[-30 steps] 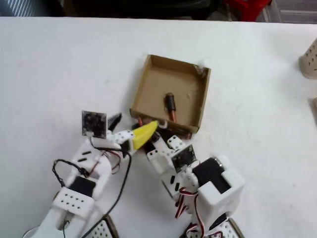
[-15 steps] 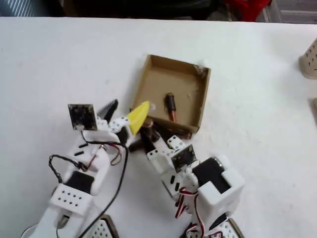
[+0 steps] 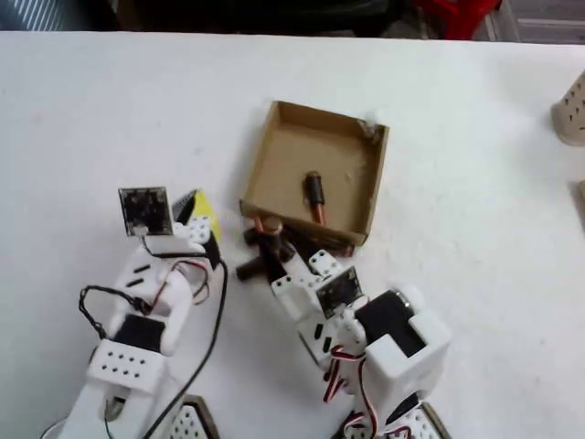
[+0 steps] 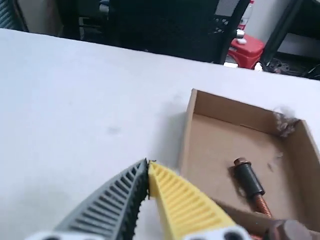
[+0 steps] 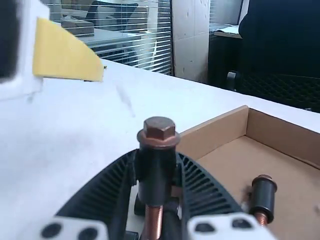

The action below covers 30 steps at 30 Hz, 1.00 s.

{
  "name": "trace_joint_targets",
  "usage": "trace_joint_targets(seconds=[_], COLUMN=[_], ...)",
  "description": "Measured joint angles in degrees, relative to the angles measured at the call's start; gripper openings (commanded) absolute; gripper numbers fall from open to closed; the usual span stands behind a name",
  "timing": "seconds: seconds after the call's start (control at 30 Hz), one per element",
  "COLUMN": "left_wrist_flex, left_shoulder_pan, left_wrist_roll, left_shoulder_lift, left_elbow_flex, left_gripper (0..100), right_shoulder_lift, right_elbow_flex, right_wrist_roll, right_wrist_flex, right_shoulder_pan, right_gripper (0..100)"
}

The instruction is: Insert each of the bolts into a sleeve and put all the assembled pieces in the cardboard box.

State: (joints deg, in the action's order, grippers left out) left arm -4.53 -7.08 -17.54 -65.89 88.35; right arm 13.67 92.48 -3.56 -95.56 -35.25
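**A:** Which step is in hand?

**B:** Delivery, I'd say. The right gripper (image 5: 157, 167) has its black fingers (image 5: 202, 192) pinching the sleeve (image 5: 156, 172). The bolt (image 5: 159, 132) is seated in it, with the hex head above and copper thread showing below. The piece hangs just outside the near-left corner of the cardboard box (image 3: 259, 165).

**A:** So that one is assembled?

**B:** It looks so. One finished piece (image 3: 314, 194) lies inside the box, toward the near wall.

**A:** What does the next move call for?

**B:** Carrying the held piece over the near wall, high enough that the thread clears the rim. Then it can be released over bare floor, left of or beyond the piece lying there.

**A:** And the left gripper (image 4: 148, 164)?

**B:** It holds nothing, and its yellow and grey fingers (image 4: 182, 202) are pressed together at the tips. It sits over the table (image 3: 110, 110), left of the box and apart from it, so I judge it is not in the way. The wall itself is the only real obstacle.

**A:** Anything else around?

**B:** From above, the dark shapes at the box's near-left corner are hard to sort out. I take them for the right gripper's fingers and the held piece, but a loose part there can't be ruled out. The left arm's black cable (image 3: 218, 320) trails on the near side between the arms. A beige holed block (image 3: 571, 110) stands at the far right edge, well apart.
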Motion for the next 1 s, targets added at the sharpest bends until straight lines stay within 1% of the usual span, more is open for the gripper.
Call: trace_joint_targets(seconds=[0.17, 0.27, 0.43, 0.6, 0.7, 0.83, 1.0], left_wrist_flex=[-7.7, -11.3, -11.8, -11.8, -12.2, -12.8, -20.9], left_shoulder_pan=[1.0, 1.0, 1.0, 3.0, 3.3, 3.3, 3.5], left_wrist_roll=[6.5, 9.8, 14.9, 15.6, 15.6, 15.6, 16.1], left_shoulder_lift=[0.0, 0.0, 0.0, -0.1, -0.1, -0.1, -0.1], left_elbow_flex=[0.0, 2.3, 8.1, 8.4, 8.4, 8.4, 8.4], left_gripper=[2, 2, 2, 2, 2, 2, 2], right_shoulder_lift=[0.0, 0.0, 0.0, -0.3, -3.5, -10.5, -21.4], right_elbow_flex=[0.0, 0.0, 0.0, 1.4, 2.5, 3.8, 3.1], right_wrist_roll=[0.0, 0.0, 0.0, 0.0, 0.0, 0.0, 0.0], right_wrist_flex=[0.1, 0.1, 0.2, 0.2, 1.0, 7.1, 21.8], right_shoulder_pan=[1.1, 2.5, 2.7, 2.7, 3.7, 5.8, 8.7], right_gripper=[1.7, 1.7, 1.7, 1.7, 1.7, 1.7, 1.7])
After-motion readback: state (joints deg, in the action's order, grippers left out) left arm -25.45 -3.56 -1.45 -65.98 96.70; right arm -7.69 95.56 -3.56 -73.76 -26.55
